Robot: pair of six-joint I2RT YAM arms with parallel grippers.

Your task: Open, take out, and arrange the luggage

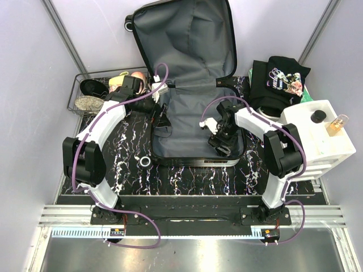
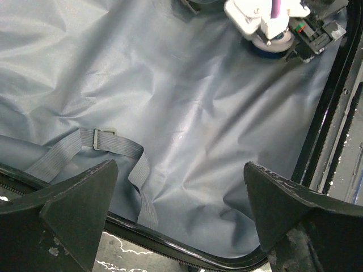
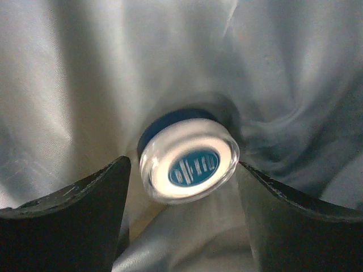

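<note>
Pale lilac walls, black marbled tabletop. At the centre of the overhead view, the luggage lying open, lid propped against the back wall, grey lining exposed in both halves. Left gripper over the left edge of the lower half, jaws spread wide, nothing between them but lining and a grey strap with a buckle. Right gripper down in the lower right of the same half, jaws also wide, straddling a small round jar with white lid and blue label. Sliver of gap beside the finger at frame left; contact at frame right unclear. Upper left, black wire basket with shoes. Upper right, folded black garment; below it, white bin bearing a perfume bottle. Small ring on the table just beside the luggage's lower left corner.
</note>
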